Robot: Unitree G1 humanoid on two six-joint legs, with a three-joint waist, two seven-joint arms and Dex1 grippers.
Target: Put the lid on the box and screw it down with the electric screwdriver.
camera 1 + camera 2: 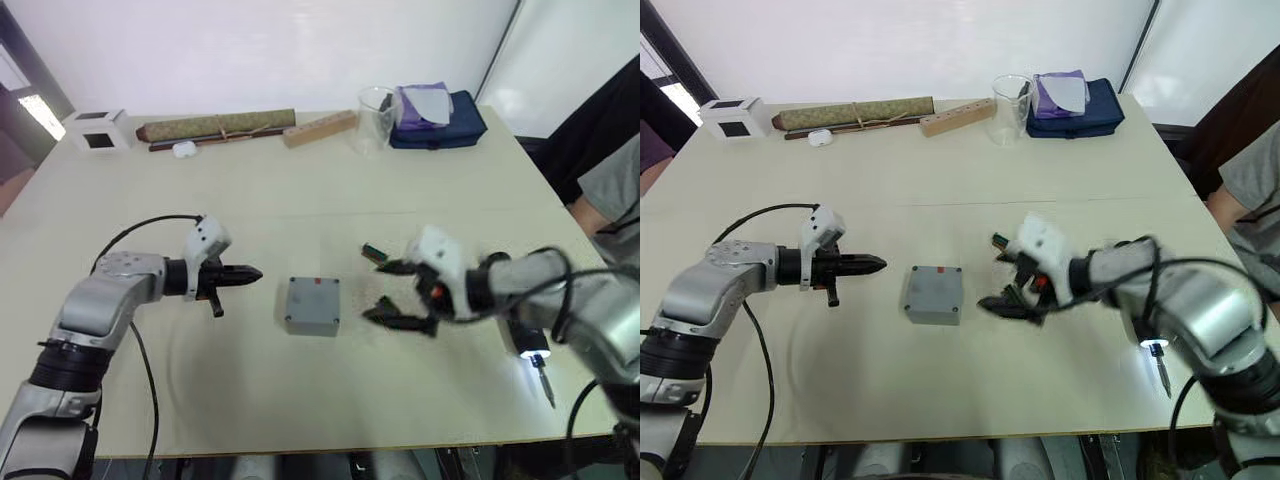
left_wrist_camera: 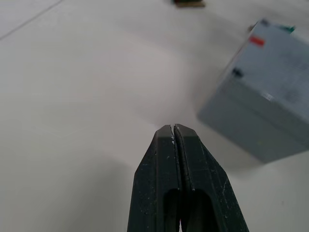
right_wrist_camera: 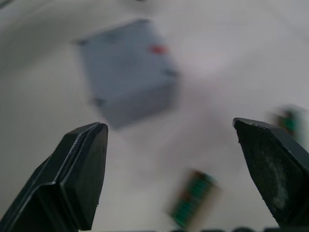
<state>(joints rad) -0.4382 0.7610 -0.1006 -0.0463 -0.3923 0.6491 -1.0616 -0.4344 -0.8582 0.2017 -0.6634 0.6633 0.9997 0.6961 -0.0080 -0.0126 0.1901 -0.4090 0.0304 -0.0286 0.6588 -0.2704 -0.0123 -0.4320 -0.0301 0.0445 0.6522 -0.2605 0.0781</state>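
Note:
The grey box (image 1: 312,306) stands mid-table with the lid (image 1: 314,294) lying flat on top of it; a small red mark shows on the lid (image 2: 277,60). Left of the box, a short gap away, my left gripper (image 1: 256,273) points at it with fingers shut and empty (image 2: 173,128). On the box's right my right gripper (image 1: 379,291) is open, nothing between its fingers (image 3: 82,164). The electric screwdriver (image 1: 540,368) lies near the table's front right, white light on, its body partly hidden behind my right arm.
Small green parts (image 1: 374,252) lie beside my right gripper. Along the far edge are a white cube (image 1: 97,130), a rolled olive mat (image 1: 215,127), a wooden block (image 1: 320,128), a clear beaker (image 1: 375,118) and a blue pouch (image 1: 440,122). A person (image 1: 612,190) is at the right.

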